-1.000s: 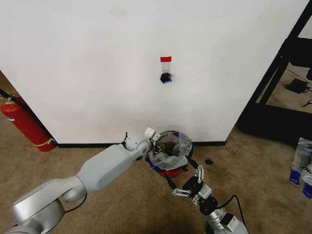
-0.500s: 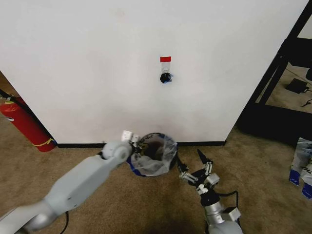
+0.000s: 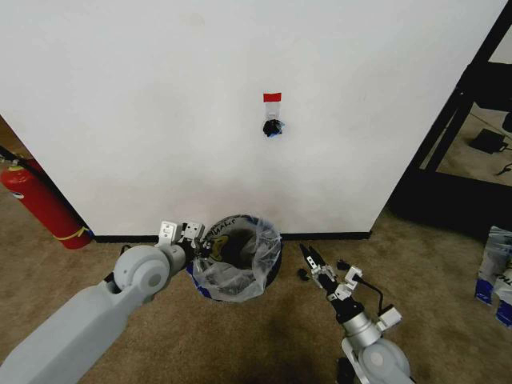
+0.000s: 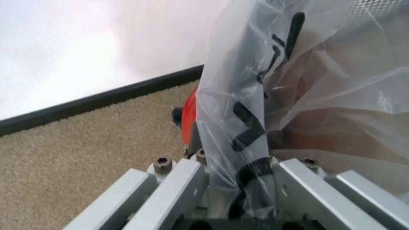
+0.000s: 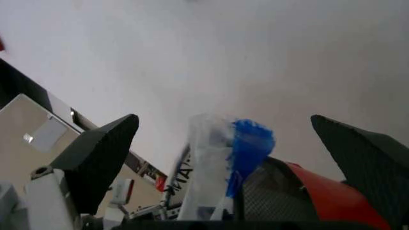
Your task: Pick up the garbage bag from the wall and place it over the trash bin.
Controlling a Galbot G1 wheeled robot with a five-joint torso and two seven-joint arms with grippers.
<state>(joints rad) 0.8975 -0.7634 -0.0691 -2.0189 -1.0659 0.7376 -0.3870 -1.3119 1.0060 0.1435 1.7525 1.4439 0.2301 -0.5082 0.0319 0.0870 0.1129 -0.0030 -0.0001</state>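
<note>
Far left, by the baseboard: a red fire extinguisher (image 3: 40, 204) leans against the wall (image 3: 160, 96), standing on the carpeted floor (image 3: 264, 336).

Left arm: comes in from the lower left corner of the head view, forearm angled up and to the right, wrist level with the bin's rim. Left gripper (image 3: 198, 246) sits at the left side of the rim, pinching a fold of the garbage bag (image 3: 232, 272). The left wrist view confirms it: translucent plastic with black lettering (image 4: 255, 124) runs down between the metal fingers (image 4: 172, 187), which press against it.

Centre: the trash bin (image 3: 237, 260) is held up off the floor by the left gripper, just out from the wall's black baseboard (image 3: 320, 236). The bag is draped over its mouth, plastic bunched around the rim and down the outside; dark opening visible inside. A red part of the bin shows behind the plastic in the left wrist view. Above on the wall, a red tape strip (image 3: 272, 97) with a black hook (image 3: 273, 126) just below it.

Right arm: rises from the bottom edge, right of the bin, forearm pointing up and slightly left. Right gripper (image 3: 320, 270) is near the bin's right side, apart from it, fingers spread and holding nothing. In the right wrist view both dark fingertips (image 5: 102, 143) stand wide apart, with a blue-and-white bit of bag (image 5: 236, 148) and the bin's rim beyond.

Far right: black shelving frame (image 3: 472, 104); white-and-blue packages (image 3: 498, 272) on the floor.
</note>
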